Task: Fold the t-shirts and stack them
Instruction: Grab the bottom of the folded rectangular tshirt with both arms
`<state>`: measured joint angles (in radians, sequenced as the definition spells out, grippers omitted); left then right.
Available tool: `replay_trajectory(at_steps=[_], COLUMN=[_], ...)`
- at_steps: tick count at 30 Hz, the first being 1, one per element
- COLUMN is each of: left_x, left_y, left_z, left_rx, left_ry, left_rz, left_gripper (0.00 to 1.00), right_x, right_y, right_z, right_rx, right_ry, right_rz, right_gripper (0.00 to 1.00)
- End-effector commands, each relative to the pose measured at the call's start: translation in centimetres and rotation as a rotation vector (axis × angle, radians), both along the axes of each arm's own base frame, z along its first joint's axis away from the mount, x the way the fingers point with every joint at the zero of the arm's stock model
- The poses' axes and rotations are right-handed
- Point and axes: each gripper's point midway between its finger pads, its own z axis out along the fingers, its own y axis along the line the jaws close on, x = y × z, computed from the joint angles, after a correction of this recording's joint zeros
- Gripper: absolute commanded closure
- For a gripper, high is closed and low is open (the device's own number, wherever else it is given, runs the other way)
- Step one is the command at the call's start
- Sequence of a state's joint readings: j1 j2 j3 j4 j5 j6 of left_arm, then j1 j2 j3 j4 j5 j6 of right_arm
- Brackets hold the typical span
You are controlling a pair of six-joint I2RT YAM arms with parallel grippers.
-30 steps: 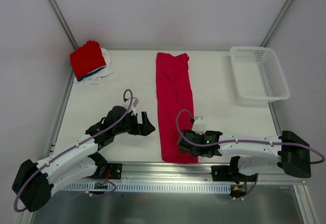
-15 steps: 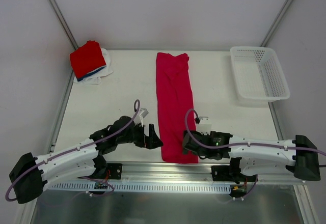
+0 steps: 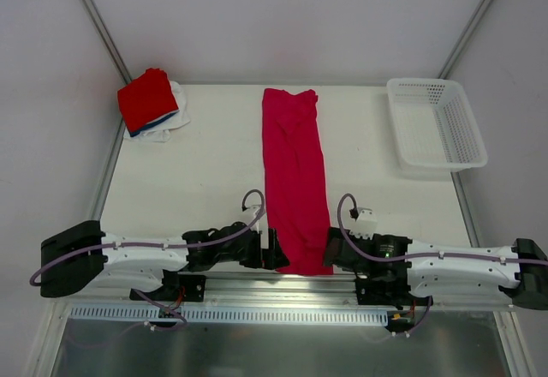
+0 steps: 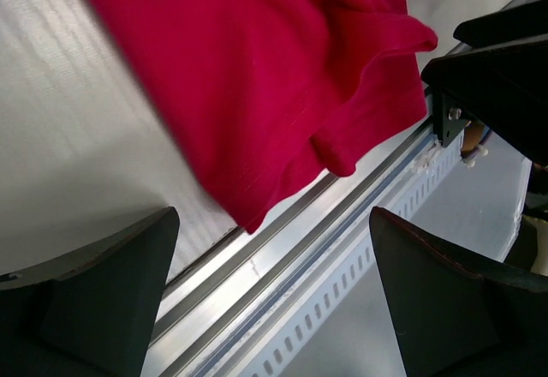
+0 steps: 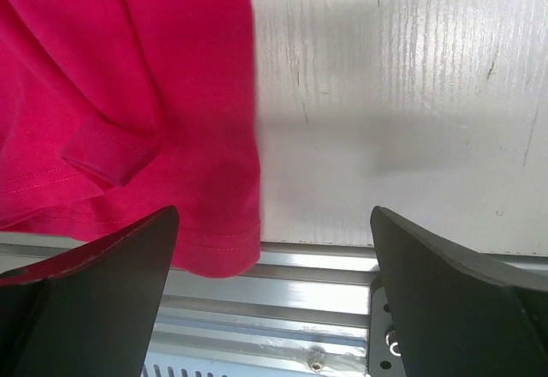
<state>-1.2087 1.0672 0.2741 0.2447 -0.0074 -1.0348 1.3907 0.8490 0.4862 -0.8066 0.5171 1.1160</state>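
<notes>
While the crimson-pink t-shirt is lying as a long narrow strip running 12 to 6 o'clock down the table, its near hem is sitting at the 6 o'clock edge. Left gripper is flanking that hem at 9 o'clock and right gripper at 3 o'clock, both equally near. Both are gaping wide, gripping nothing. Judgement: a corner apiece is looking likely. Folded stack is sitting at 10 o'clock.

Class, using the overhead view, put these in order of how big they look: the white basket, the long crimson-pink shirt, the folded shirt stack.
1. crimson-pink shirt: by far the longest.
2. white basket: wider but much shorter, so not far behind.
3. folded shirt stack: clearly the smallest.
</notes>
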Motion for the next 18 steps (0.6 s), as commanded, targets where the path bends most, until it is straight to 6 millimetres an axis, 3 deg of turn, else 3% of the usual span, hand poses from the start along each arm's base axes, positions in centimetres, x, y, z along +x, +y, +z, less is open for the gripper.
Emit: replay_trajectory(at_steps=[1,4,7,16,18], left_x=[1.4,1.4,1.5,1.8,1.9], left_y=[-2.5,-3.3,-4.0,-4.1,-3.7], left_z=[1.7,0.9,0.3,0.2,0.0], left_rx=[-0.058,-0.042,-0.031,-0.002,0.014], left_ry=[-0.032,-0.017,-0.005,-0.026,-0.025], left_rz=[0.079,0.102,0.114,0.119,0.135], left_gripper=[0.05,0.06,0.13,0.18,0.18], right_x=[0.2,0.1,0.1,0.4,0.5], right_y=[-1.2,-1.7,-2.1,-1.1,-0.9], right_z=[-0.1,-0.3,-0.6,-1.2,-1.2], right_rx=[-0.006,0.007,0.022,0.064,0.055], right_ry=[-0.017,-0.015,-0.021,-0.036,-0.037], right_rz=[-0.049,-0.062,-0.078,-0.070,-0.063], right_gripper=[0.01,0.01,0.02,0.56,0.56])
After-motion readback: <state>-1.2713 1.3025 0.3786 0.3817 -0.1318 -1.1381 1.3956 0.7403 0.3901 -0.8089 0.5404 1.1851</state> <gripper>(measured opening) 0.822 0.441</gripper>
